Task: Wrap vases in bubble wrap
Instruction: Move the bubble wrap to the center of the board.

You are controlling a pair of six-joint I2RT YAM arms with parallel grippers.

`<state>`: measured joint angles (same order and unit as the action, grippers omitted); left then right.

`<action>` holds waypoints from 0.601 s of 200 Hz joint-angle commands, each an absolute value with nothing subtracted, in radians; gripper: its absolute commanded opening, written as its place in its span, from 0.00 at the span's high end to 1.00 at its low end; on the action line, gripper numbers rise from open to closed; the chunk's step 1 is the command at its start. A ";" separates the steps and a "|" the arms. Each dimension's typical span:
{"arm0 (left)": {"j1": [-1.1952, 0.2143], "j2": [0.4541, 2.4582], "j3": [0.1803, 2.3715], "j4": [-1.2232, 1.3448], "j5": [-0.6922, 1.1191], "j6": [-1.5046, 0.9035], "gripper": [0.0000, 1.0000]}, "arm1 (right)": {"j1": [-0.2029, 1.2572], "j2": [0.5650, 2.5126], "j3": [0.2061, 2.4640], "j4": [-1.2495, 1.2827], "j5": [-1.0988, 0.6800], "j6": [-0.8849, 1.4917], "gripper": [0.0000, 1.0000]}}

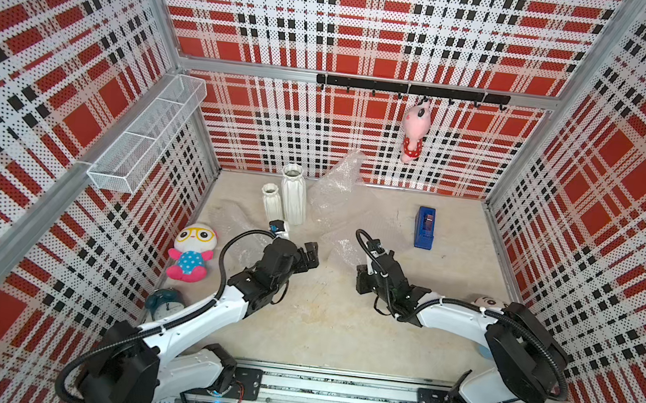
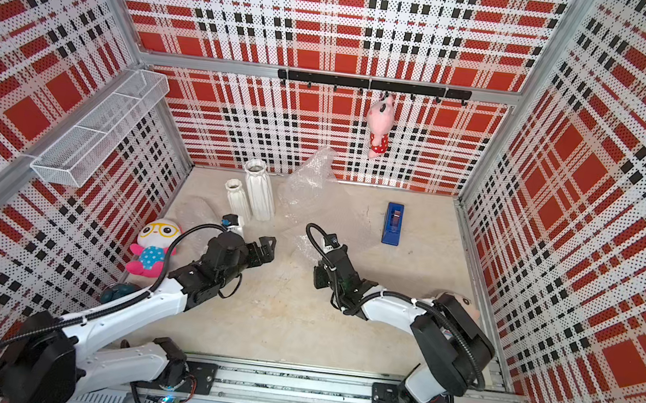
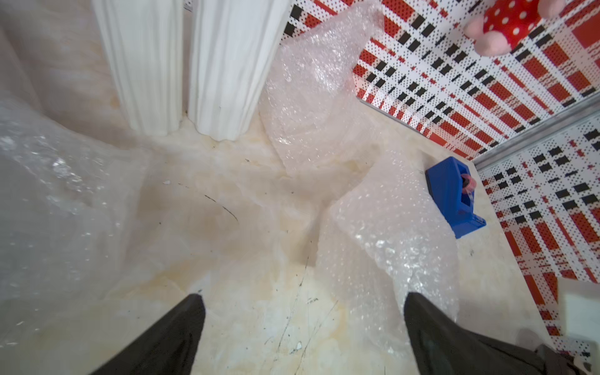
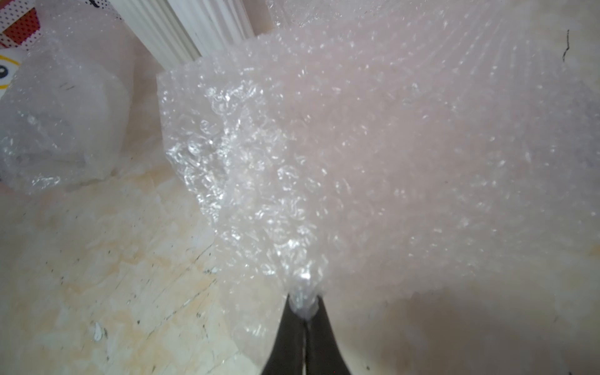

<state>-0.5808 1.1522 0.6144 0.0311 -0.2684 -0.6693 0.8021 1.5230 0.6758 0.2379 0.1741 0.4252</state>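
Two white ribbed vases stand upright at the back left in both top views, the short one [image 1: 272, 201] beside the taller one [image 1: 293, 199]. One sheet of bubble wrap [image 1: 337, 187] leans against the back wall. Another sheet [image 1: 349, 243] lies on the floor in the middle. My right gripper [image 4: 304, 308] is shut on that sheet's near corner [image 4: 302, 285], lifting it a little. My left gripper [image 3: 303, 298] is wide open over bare floor in front of the vases [image 3: 233, 65], holding nothing. A crumpled bundle of bubble wrap [image 4: 58, 123] sits left of the vases.
A blue tape dispenser [image 1: 425, 227] stands at the back right. A plush doll [image 1: 191, 253] and a teal alarm clock [image 1: 166, 304] sit by the left wall. A pink toy [image 1: 415, 136] hangs from the hook rail, and a wire basket [image 1: 144, 139] is mounted on the left wall.
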 commanded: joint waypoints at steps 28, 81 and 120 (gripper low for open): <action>-0.594 1.304 0.683 0.146 -0.171 -0.697 0.01 | 0.830 1.497 0.508 0.421 0.138 0.491 1.00; -0.592 1.417 0.711 0.147 -0.124 -0.799 0.00 | 0.833 1.544 0.479 0.513 0.103 0.538 1.00; -0.581 1.476 0.695 0.181 -0.077 -0.851 0.01 | 0.842 1.564 0.466 0.547 0.090 0.546 1.00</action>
